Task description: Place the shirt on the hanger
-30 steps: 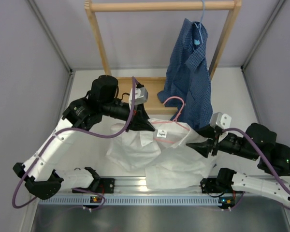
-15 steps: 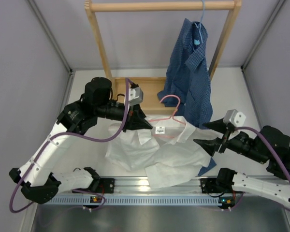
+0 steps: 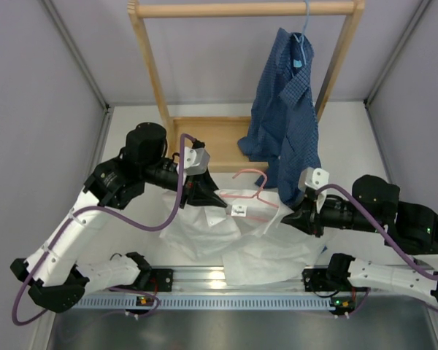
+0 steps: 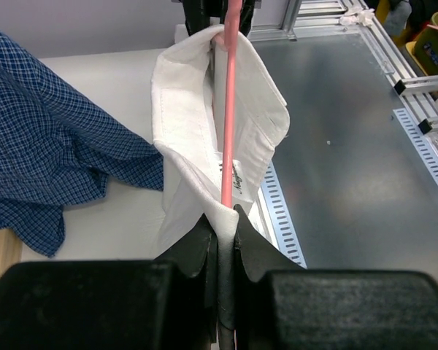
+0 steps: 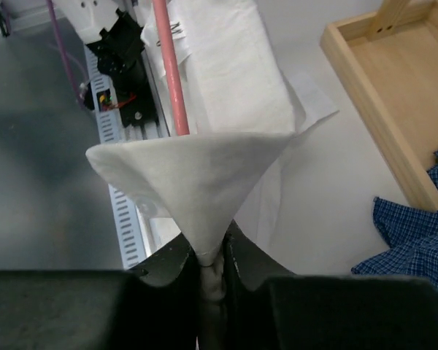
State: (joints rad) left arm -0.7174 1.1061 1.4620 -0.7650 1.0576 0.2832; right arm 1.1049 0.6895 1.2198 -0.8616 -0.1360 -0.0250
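My right gripper point(image 3: 290, 219) moved back beside the hanger point(image 3: 242, 195), pinching the shirt point(image 3: 263, 251). My left gripper point(image 3: 220, 204) clamps the hanger; tugging could slip thin cloth free.

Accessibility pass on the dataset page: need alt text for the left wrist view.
The left gripper is shut on a collar fold of the white shirt, and the wire of the pink hanger runs straight away from the jaws inside that fold. A blue checked shirt fills the left edge.
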